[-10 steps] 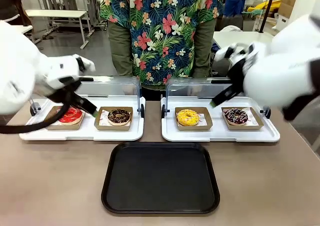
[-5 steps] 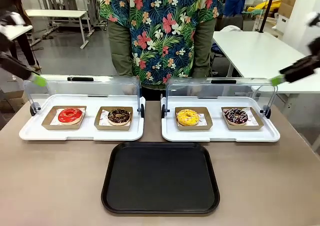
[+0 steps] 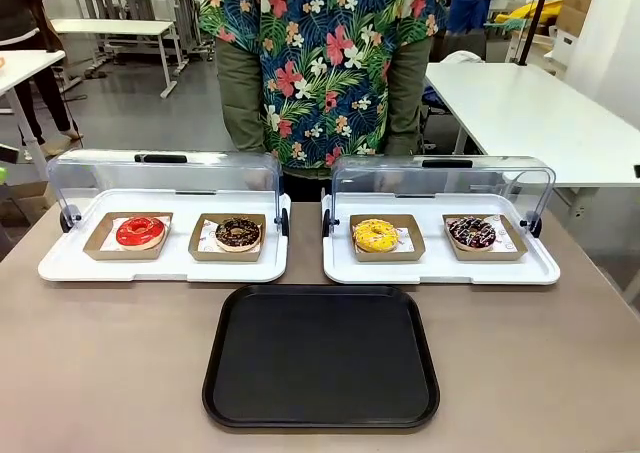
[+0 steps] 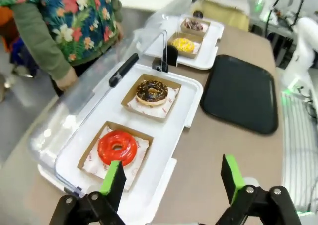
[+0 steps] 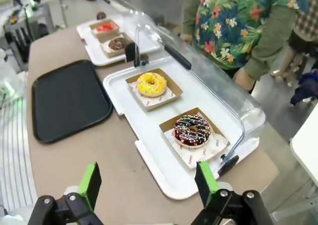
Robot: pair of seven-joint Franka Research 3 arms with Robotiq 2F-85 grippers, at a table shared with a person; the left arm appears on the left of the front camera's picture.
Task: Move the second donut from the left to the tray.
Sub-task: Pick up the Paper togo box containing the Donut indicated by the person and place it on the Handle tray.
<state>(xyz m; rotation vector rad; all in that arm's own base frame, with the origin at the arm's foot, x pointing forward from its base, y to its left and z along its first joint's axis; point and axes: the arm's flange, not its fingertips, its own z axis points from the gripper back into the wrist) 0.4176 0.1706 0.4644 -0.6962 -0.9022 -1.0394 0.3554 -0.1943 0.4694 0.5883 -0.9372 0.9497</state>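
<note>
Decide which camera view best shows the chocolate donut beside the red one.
Left wrist view: the donut is near, large, its sprinkles plain. The front view shows it small but whole; the right wrist view, tiny and far off.

matt black tray (image 3: 320,358), clear glossy plastic lids (image 3: 165,181), brown cardboard holders (image 3: 228,256), smooth tan tabletop (image 3: 100,353)

My tool (image 4: 173,171) gapes wide at the bottom edge, nothing between its green pads (image 4: 113,178). Just above the left pad lies the red-glazed donut (image 4: 117,147). Higher, mid-frame, sits the chocolate sprinkled donut (image 4: 152,91). Each is in a cardboard tray on one white tray (image 4: 181,116). The black tray (image 4: 242,93) lies on the table (image 4: 213,150), right of centre.
</note>
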